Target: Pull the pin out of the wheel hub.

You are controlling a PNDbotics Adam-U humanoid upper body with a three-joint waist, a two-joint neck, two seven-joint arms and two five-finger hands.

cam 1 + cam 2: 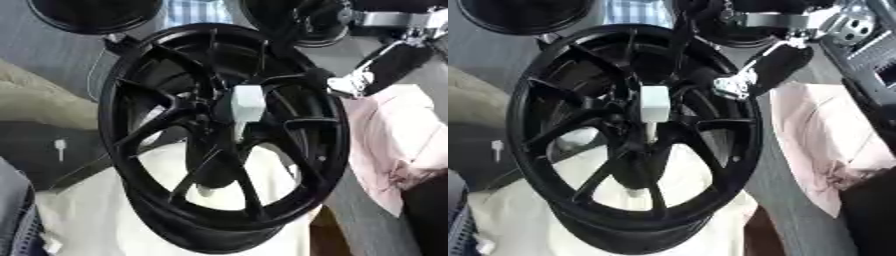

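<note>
- The pin (pixel 248 103) is seen at the centre of the wheel hub (pixel 219 112), as a pale, blocky head with a thinner pale shaft below it.
- Its long axis is seen running roughly up and down in both views, head uppermost, shaft pointing down toward the lower rim; how far it leans toward the camera cannot be told.
- Nearest the camera, a cream cloth (pixel 105 220) is spread, and the lower rim of the wheel (pixel 210 235) is rested on it.
- The wheel is black and many-spoked, and is laid almost flat with its open face turned up to the camera; the cloth is visible through the gaps between the lower spokes.
- A pink cloth (pixel 394 145) is laid just beside the wheel on its right.
- The right hand (pixel 754 75) is brought in from the upper right, its black and silver parts set against the upper right of the rim; no contact with the pin is seen, and whether its fingers are curled or straight cannot be told.
- Farther back, two dark round objects (pixel 92 15) are seen at the top edge.
- The left hand is shown in neither view.
</note>
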